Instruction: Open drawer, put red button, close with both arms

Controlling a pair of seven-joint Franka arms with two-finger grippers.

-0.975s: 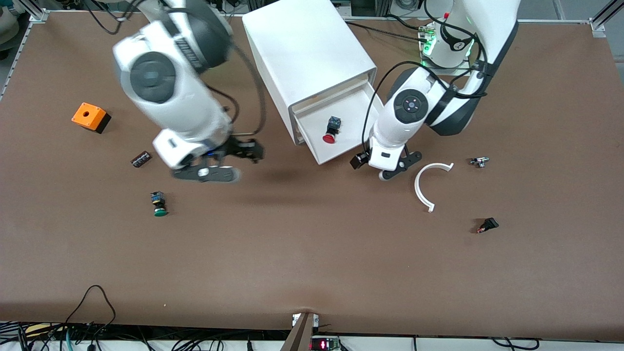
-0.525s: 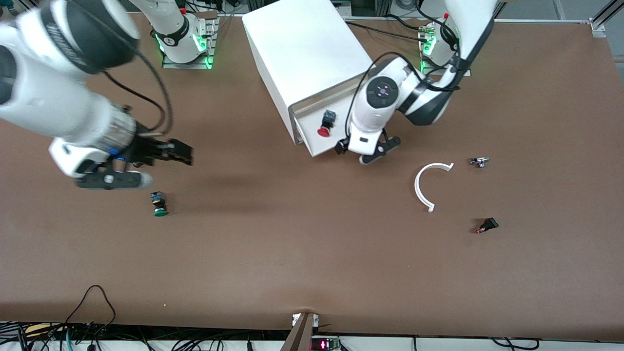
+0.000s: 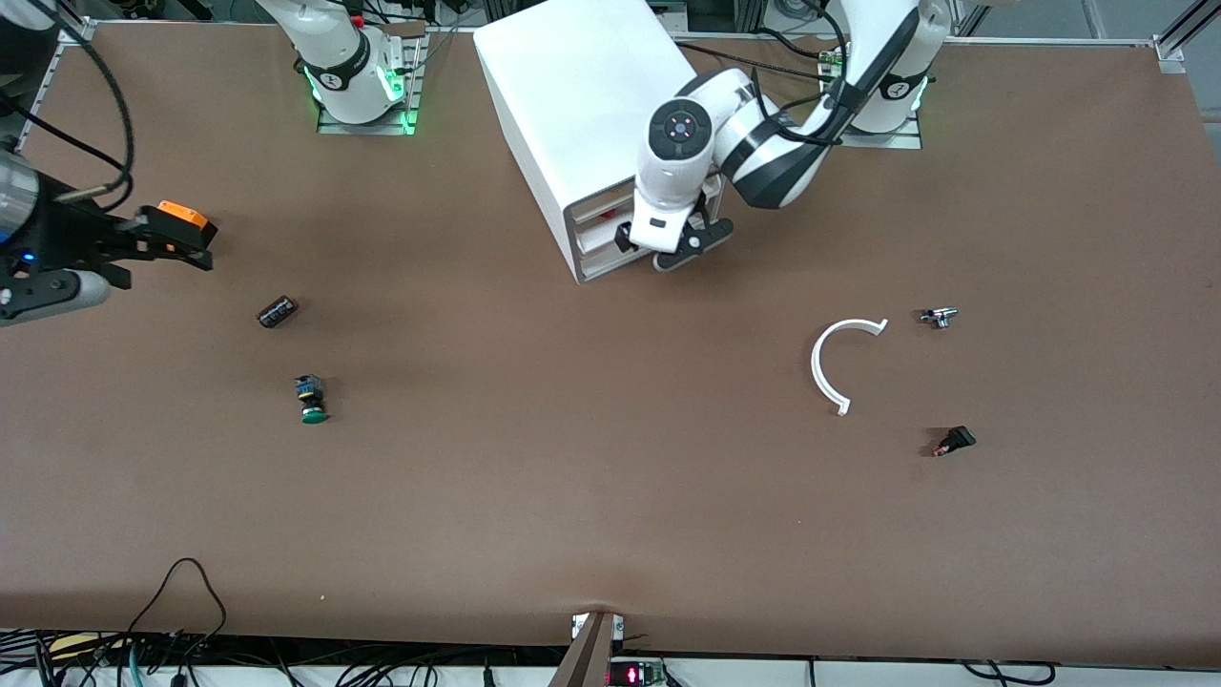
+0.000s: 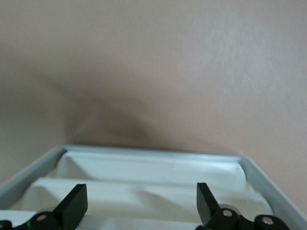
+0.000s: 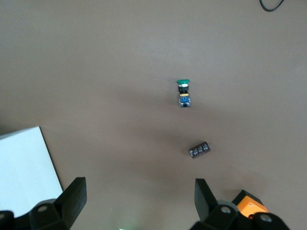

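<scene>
Front view | left gripper [image 3: 679, 246] was seen spread, empty, against the drawer [image 3: 599, 250], nearly shut | red button [image 3: 605, 218] glimpsed inside | right gripper [image 3: 143, 250] spread, empty, over the worktop [image 3: 572, 458] edge | risk: one-sided push could jam the drawer askew.

Green-capped button [image 3: 311, 400] lies on brown worktop [image 3: 572, 458], small black cylinder [image 3: 276, 311] just farther from camera. Orange box [image 3: 183, 216] near right arm's end. White curved strip [image 3: 833, 364], small metal part [image 3: 939, 317], small black part [image 3: 955, 441] toward left arm's end.

front: high, faces robots | left wrist: close on cabinet [image 4: 144, 177] | right wrist: high over table [image 5: 120, 57]
</scene>
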